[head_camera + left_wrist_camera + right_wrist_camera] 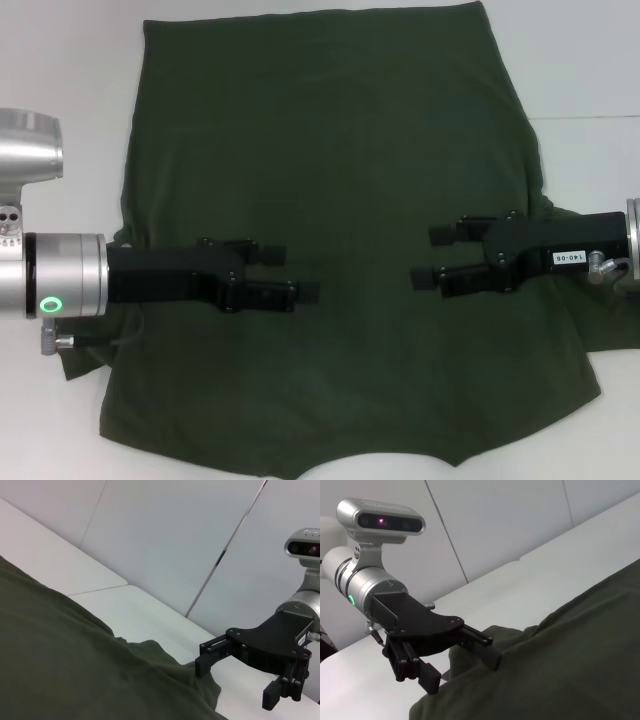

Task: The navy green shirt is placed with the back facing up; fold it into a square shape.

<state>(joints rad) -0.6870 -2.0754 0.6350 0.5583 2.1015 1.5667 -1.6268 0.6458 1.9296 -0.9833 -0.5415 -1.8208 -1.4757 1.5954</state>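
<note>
**Both grippers hanging open over the spread shirt**

We are looking down at the shirt (340, 250), which is lying flat on the white table (60, 60), its plain dark green side up. It is covering most of the table in front of us, with one straight edge at the far side and a curved edge at the near side. A sleeve is sticking out past each arm, on the left and on the right.

Our left gripper (295, 272) is reaching in from the left, above the left half of the shirt, and its two fingers are pointing toward the middle. The jaws are standing apart, with nothing between them. The right wrist view is showing this same gripper (462, 672) with its fingers spread over the edge of the cloth (560, 670).

Our right gripper (432, 256) is reaching in from the right, above the right half, pointing back at the left one. Its jaws are standing wide too, and are holding nothing. From the left wrist view we are seeing it (235, 682) over the bunched edge of the shirt (75, 665).

The two grippers are facing each other across a bare stretch of cloth.
</note>
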